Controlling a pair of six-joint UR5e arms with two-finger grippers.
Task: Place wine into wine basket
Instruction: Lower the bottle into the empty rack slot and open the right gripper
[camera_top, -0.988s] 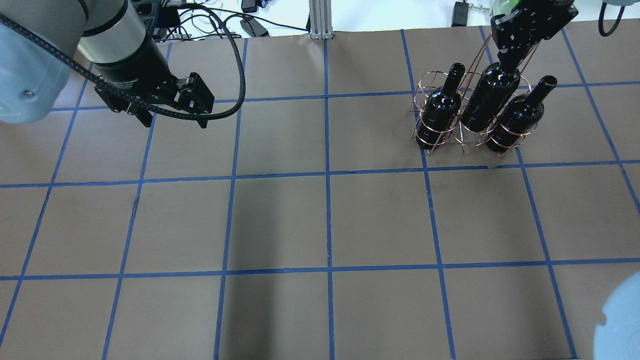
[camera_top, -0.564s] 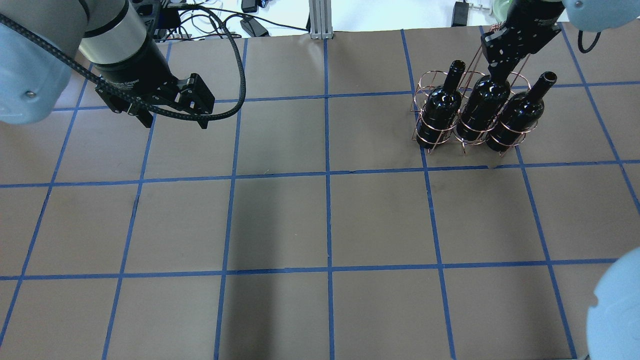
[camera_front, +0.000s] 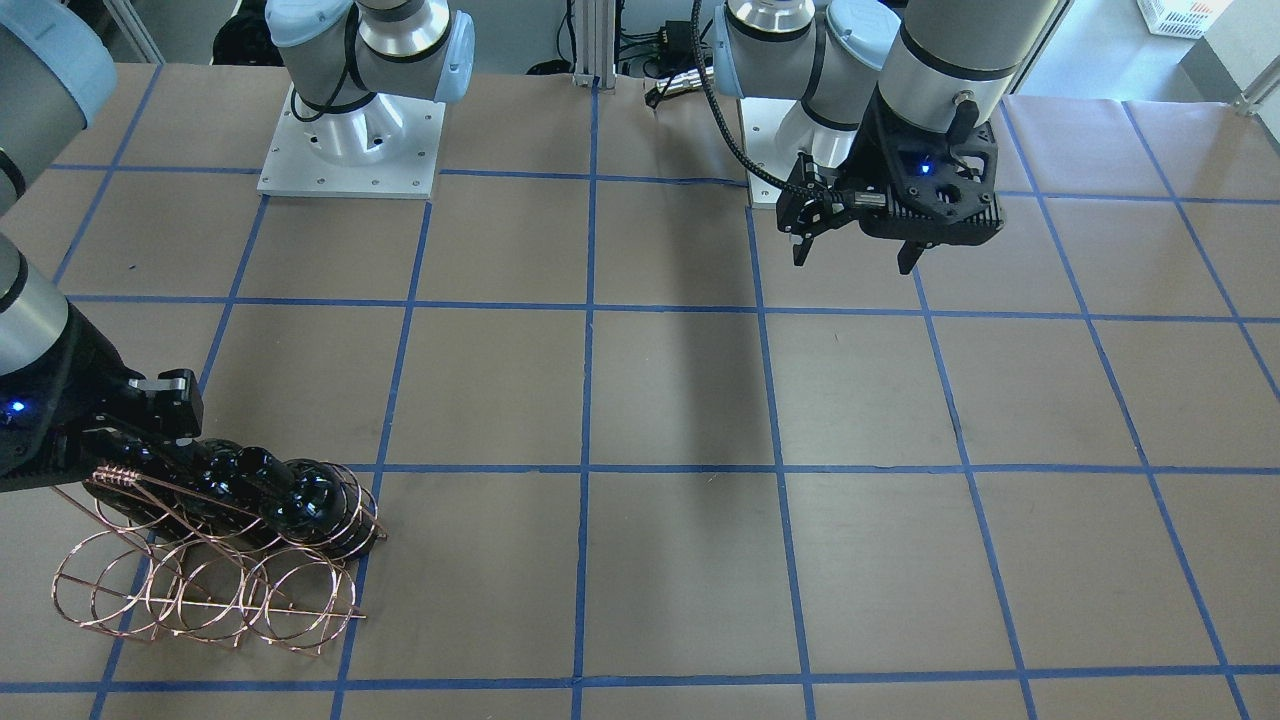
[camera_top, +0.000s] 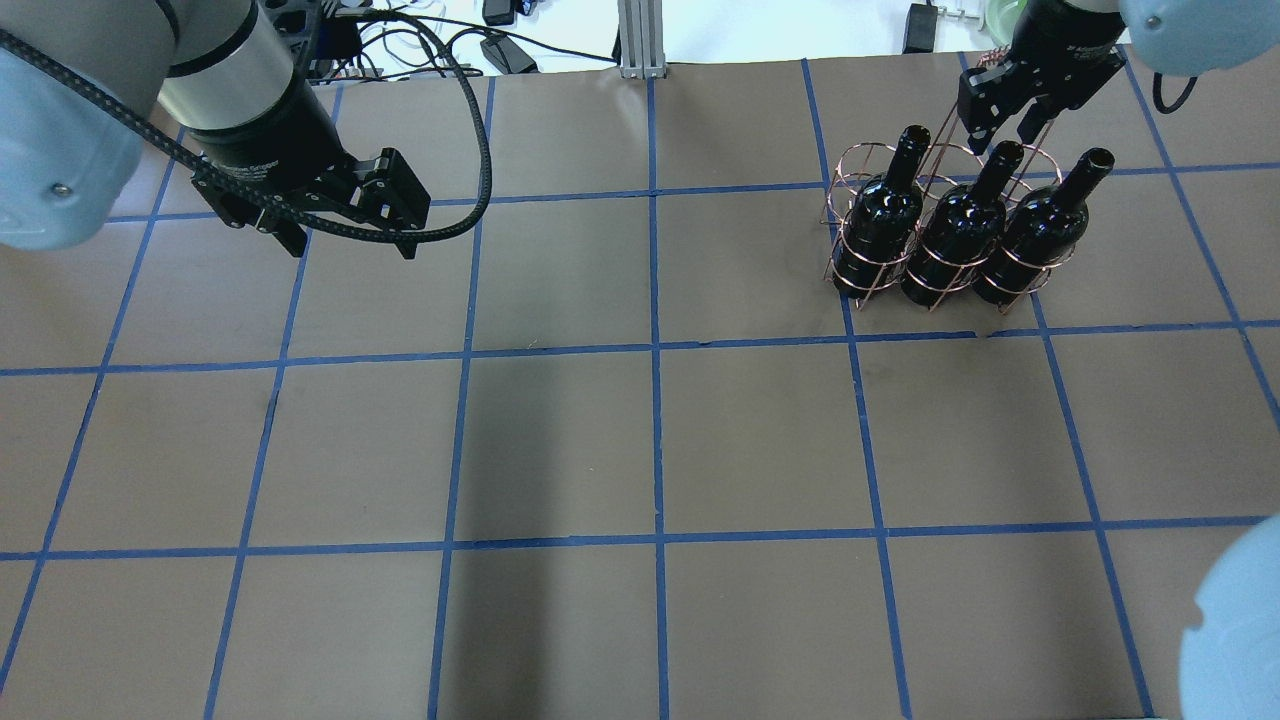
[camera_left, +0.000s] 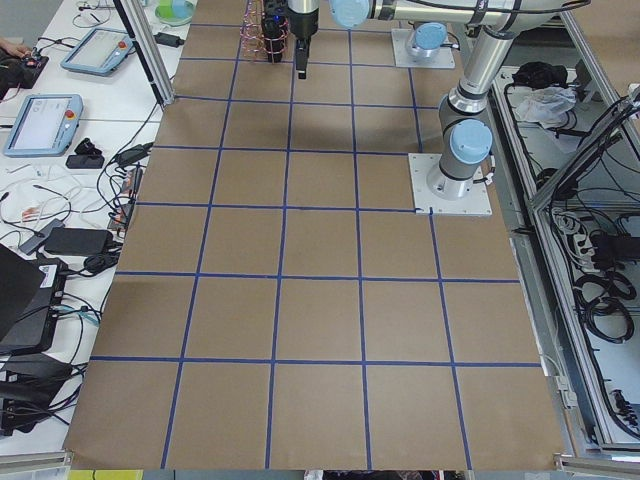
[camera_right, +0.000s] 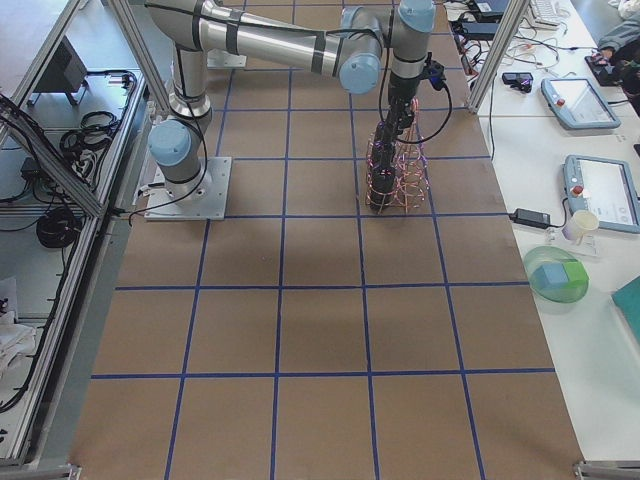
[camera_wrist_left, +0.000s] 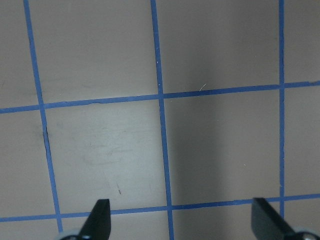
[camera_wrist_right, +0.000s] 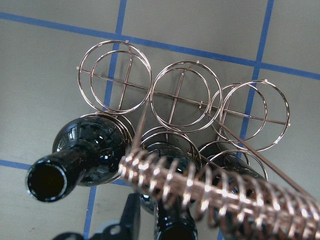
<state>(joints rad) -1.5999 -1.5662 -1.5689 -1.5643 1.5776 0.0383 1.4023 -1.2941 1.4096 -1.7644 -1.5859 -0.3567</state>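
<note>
Three glossy black wine bottles stand side by side in one row of the copper wire basket (camera_top: 858, 166) at the table's far right. The middle bottle (camera_top: 958, 228) sits between the other two bottles (camera_top: 888, 215) (camera_top: 1042, 228). My right gripper (camera_top: 1003, 122) is open just above the middle bottle's neck and does not hold it. In the right wrist view the basket's coiled handle (camera_wrist_right: 200, 186) crosses in front of that neck (camera_wrist_right: 175, 229), and one finger (camera_wrist_right: 131, 217) shows beside it. The basket's other row (camera_wrist_right: 115, 75) is empty. My left gripper (camera_top: 350, 238) is open and empty at the far left.
The brown table (camera_top: 650, 440) carries a grid of blue tape. Cables and an aluminium post (camera_top: 640, 35) lie beyond its far edge. In the front-facing view the basket (camera_front: 200, 590) stands close to the table's left side, and my left gripper (camera_front: 855, 255) hangs over bare paper.
The middle bottle went down from a raised position into its loop. My right gripper went down a little, opened and let go of its neck. The left arm has not moved.
</note>
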